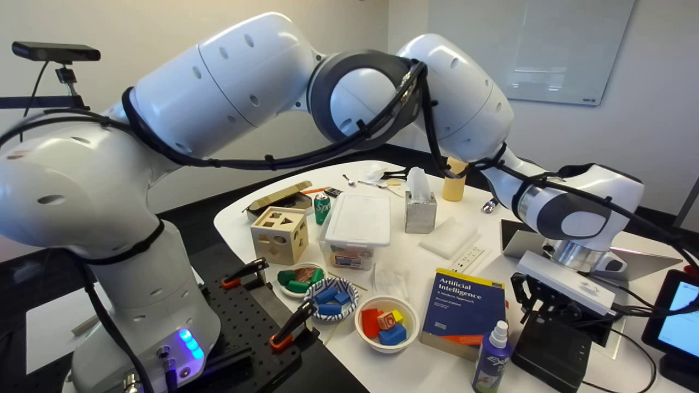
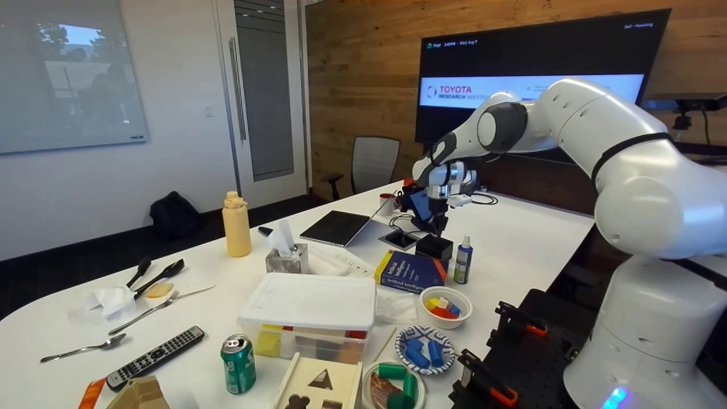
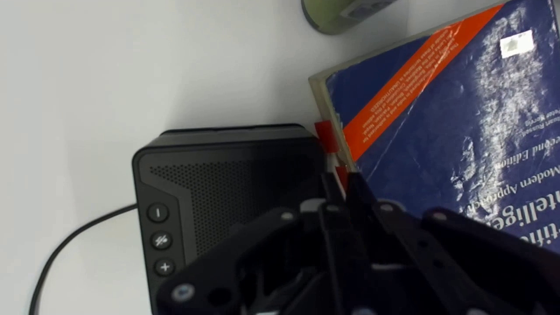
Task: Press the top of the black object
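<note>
Your pincer point(image 3: 343, 180), closed and empty, is near the black box point(image 3: 223, 188), but your press looks not yet done.

The Franka Panda arm point(image 1: 357, 98) arches from eight to four o'clock in an exterior view; in the wrist view its closed claw point(image 3: 345, 183) points to twelve.

I read the black object point(image 1: 552, 349): matte black, dotted top, white markings | my gripper point(image 3: 343, 183): black | book point(image 1: 464, 305): navy, orange diagonal stripe, yellow band | patterned bowl point(image 1: 329, 283): blue-and-white geometric | lidded bottle point(image 2: 236, 233): pale yellow | soda can point(image 2: 238, 364): green
</note>
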Robot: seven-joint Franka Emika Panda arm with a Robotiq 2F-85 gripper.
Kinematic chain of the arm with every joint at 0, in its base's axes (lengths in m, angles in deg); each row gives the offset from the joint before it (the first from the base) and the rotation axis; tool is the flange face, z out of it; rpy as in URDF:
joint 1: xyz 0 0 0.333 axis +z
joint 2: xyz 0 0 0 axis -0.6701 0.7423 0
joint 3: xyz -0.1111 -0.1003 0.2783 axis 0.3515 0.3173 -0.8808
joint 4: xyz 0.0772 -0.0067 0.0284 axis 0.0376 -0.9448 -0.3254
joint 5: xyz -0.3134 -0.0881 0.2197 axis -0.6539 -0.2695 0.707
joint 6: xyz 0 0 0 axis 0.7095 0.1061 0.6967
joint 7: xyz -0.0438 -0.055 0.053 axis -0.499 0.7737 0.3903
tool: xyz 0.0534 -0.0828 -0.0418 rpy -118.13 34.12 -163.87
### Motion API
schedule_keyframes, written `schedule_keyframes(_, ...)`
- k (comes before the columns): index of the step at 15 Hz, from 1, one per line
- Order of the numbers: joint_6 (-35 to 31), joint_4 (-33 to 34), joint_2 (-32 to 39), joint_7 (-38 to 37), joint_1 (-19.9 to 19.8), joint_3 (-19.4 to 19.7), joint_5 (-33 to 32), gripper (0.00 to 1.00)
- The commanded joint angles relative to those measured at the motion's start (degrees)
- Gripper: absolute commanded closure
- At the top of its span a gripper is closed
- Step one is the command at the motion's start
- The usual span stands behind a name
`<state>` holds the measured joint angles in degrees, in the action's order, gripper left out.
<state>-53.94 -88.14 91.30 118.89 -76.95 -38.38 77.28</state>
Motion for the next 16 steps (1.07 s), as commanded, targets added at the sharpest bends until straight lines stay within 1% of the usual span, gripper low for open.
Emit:
schedule_keyframes(1, 0.84, 4.85, 2.96, -0.61, 0.16, -0.39, -1.08, 1.00)
schedule_keyframes(6, 2.27, 8.91, 5.87, -1.01, 0.31, -0.19, -1.46, 1.00)
schedule_keyframes(8, 1.98, 9.11, 6.29, -0.72, 0.84, 0.56, -1.05, 1.00)
schedule_keyframes(11, 2.20, 10.50, 7.44, -0.66, 0.73, 0.46, -0.91, 1.00)
schedule_keyframes(15, 3.15, 13.40, 9.49, -0.65, 0.01, -0.64, -1.38, 1.00)
schedule_keyframes(16, 2.78, 13.10, 9.45, -0.46, 0.51, 0.10, -0.59, 1.00)
